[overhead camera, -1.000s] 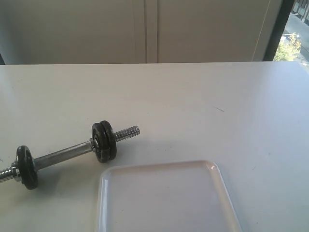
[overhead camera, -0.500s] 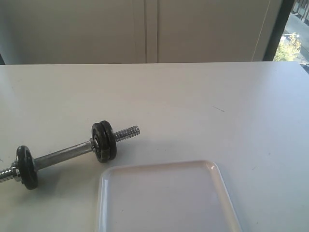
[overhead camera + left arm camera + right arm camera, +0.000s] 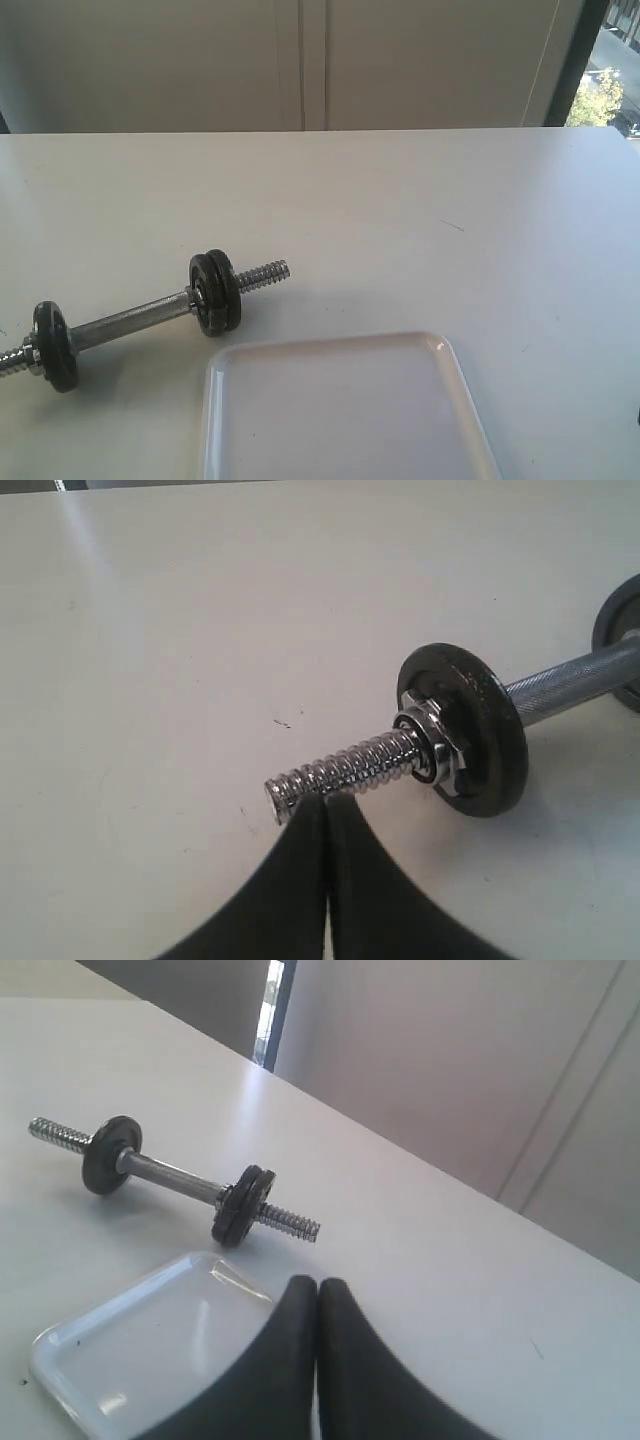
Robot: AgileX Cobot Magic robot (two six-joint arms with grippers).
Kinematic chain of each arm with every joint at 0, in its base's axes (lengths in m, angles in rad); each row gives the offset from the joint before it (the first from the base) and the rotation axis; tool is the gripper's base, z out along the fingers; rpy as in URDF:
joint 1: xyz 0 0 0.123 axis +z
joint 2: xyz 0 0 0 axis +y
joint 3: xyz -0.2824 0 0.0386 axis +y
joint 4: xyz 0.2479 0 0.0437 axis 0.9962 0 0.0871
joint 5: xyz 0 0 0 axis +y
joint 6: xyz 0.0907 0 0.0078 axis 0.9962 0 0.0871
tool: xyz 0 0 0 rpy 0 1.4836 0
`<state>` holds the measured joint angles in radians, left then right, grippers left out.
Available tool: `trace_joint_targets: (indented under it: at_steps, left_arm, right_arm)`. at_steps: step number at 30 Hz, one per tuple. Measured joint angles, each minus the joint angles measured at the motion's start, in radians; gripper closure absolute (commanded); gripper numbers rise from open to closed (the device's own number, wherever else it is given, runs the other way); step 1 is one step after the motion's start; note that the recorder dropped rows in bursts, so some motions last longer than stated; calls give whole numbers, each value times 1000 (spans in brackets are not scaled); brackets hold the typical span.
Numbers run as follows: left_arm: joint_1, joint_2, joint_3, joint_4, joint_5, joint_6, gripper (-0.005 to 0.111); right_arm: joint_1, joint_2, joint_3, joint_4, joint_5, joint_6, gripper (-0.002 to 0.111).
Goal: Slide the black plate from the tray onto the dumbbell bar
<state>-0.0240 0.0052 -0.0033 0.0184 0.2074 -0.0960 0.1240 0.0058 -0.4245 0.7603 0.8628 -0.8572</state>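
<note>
The tray (image 3: 350, 420) is lying at the bottom centre of the exterior frame, and no disc is showing on the part I can see; its lower edge is running out of frame. The dumbbell bar (image 3: 130, 322) is lying at lower left on the table (image 3: 420, 200), just beside the tray's upper-left corner. It is carrying a single disc (image 3: 53, 345) at its left end and a pair of discs (image 3: 215, 292) at its right end. I am judging the black plate (image 3: 226, 292) to be the outer one of that pair, beside the bare thread, so the slide-on is looking done. No nut is showing outside the pair. My left gripper (image 3: 327, 805) is pinched together on nothing, with its tips held well above the table, short of the threaded left end. My right gripper (image 3: 318, 1285) is likewise pinched together on nothing, held up off to the right of the tray.
</note>
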Motion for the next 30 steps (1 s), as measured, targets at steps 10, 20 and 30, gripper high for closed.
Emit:
trace_joint_targets:
  at_steps: [10,20,30]
  left_arm:
    - [0,0,0,0,0,0,107]
    - [0,0,0,0,0,0,107]
    - [0,0,0,0,0,0,107]
  right_arm:
    - [-14,-1,56,-38,-96,-2,108]
    - [-14,-1,290,-436,-244,-2,108]
    - [-19,-1,419,-820,-628,20,108]
